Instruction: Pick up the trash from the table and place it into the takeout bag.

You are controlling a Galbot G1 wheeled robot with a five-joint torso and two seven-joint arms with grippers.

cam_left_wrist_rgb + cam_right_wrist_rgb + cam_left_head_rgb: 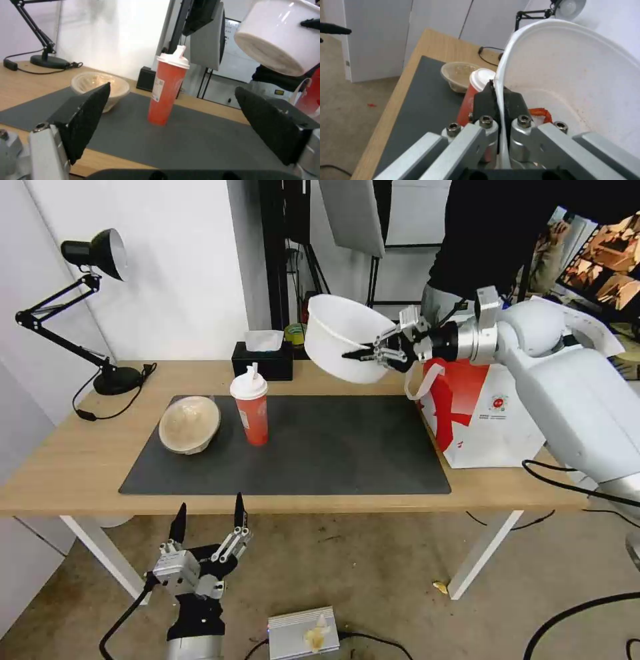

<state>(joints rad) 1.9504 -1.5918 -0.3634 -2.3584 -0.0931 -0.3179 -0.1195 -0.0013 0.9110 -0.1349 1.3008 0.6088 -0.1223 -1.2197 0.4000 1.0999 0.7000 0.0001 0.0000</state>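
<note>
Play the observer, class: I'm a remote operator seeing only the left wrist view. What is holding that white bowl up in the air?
Observer: The right gripper; its jaws are shut on the white bowl at the rim, one inside, one outside.
Operator: Anything in it?
Observer: Yes, a red scrap lies near the bottom.
Operator: Where is the bag?
Observer: The takeout bag stands on the right end of the table, lower than the bowl and to its right.

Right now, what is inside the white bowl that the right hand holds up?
Inside the white bowl, a red scrap lies near the rim that the right hand pinches, with faint stains on the wall. The hand's own body hides the bowl's lowest part.
</note>
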